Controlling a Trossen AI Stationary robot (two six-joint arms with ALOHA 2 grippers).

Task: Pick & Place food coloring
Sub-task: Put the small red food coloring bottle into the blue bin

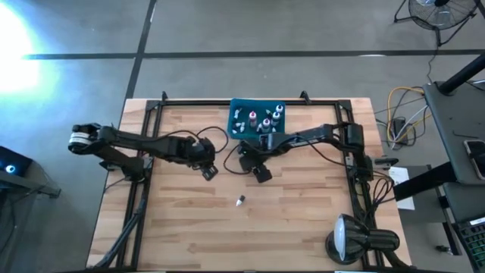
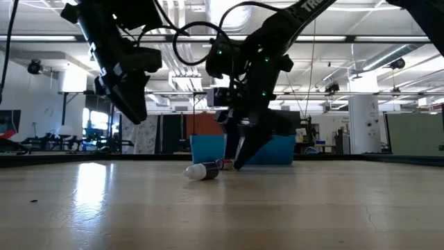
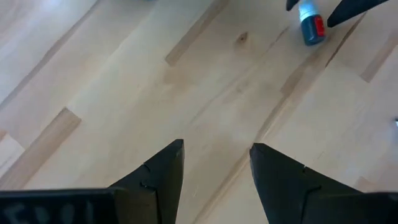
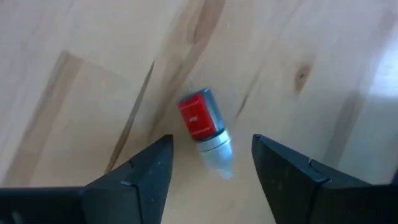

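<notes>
1. Right pincer [image 4: 211, 163]: two dark wedge-shaped fingers spread wide, holding nothing, lowered close to the tabletop [image 1: 303, 220] just in front of the teal bin.
2. Food coloring bottle [image 4: 205, 130], the one under the right pincer: lies on its side on the wood, in the gap between the two fingertips and a little ahead of them, touching neither. Small cylinder, bluish-grey body with a red label, whitish tapered cap pointing back toward the pincer. The left wrist view shows the same bottle [image 3: 311, 26] flanked by the right arm's dark fingertips.
3. Second loose bottle [image 1: 240, 201] [image 2: 202, 171]: lies on its side well apart from both pincers, nearer the tabletop's front edge; pale cap, body colour hard to tell. The low view shows it in front of the right pincer.
4. Left pincer [image 3: 214, 155]: fingers apart by a moderate gap, empty, raised over bare wood beside the right pincer; the first bottle lies ahead of it and to one side.
5. Tabletop: pale butcher-block planks with visible seams and a knot, glossy finish, ringed by a black metal frame.
6. Teal bin [image 1: 236, 114]: rectangular, just beyond the right pincer at the far edge; several small bottles [image 1: 267, 121] with white caps stand or lie inside it.
</notes>
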